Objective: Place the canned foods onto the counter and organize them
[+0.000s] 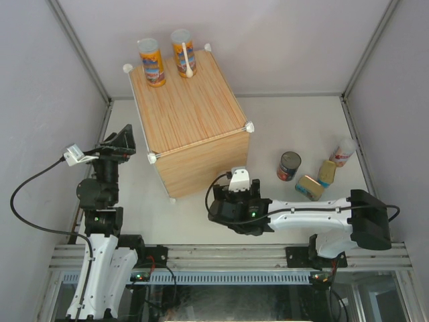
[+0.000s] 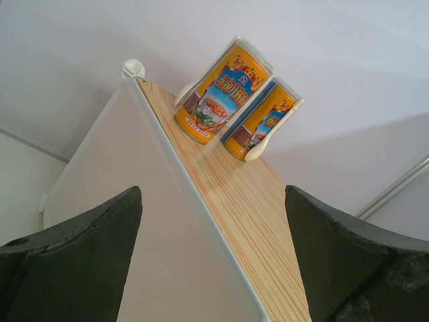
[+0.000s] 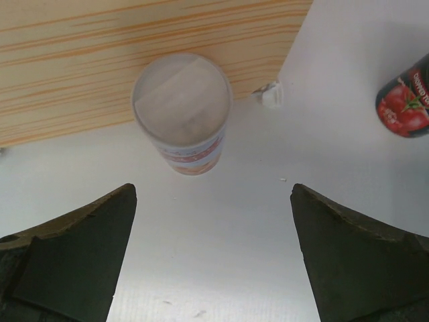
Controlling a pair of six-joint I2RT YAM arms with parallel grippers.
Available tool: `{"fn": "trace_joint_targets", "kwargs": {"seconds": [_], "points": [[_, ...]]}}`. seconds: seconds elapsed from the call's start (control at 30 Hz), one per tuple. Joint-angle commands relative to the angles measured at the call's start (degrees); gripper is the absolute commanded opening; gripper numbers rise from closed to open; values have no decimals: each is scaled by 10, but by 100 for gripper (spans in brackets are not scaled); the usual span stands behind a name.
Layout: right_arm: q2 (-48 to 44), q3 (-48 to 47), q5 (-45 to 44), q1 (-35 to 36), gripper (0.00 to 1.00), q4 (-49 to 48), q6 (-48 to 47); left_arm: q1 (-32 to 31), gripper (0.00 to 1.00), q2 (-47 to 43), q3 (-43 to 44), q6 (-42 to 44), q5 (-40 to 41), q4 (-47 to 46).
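Though the dark can [image 3: 404,100] pictures tomatoes, its lettering is illegible

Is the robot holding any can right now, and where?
Nothing is held. The left pincer and right pincer are open and empty; a can stands free beyond the right one.

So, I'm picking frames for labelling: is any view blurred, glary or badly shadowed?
Top external: even light, soft shadows, sharp. Left wrist: orange cans crisp, end effector fingers dark and soft-edged. Right wrist: pale can lid slightly washed out, tomato can cropped.
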State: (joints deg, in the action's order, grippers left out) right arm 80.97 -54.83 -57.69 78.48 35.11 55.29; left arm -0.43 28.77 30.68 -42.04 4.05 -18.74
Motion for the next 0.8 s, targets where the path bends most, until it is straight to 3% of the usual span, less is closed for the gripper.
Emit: {"fn": "trace_joint_targets", "kwargs": {"seconds": [0.0, 0.27, 0.77], "points": [[9, -13, -37, -10, 96, -48, -86, 4, 91, 2, -7, -4, -11, -13], [9, 30, 4, -40, 94, -175, -176, 5, 91, 2, -7, -5, -12, -13], [48, 64, 42, -75, 89, -318, -244, 5, 91, 1, -8, -7, -14, -13]]}}
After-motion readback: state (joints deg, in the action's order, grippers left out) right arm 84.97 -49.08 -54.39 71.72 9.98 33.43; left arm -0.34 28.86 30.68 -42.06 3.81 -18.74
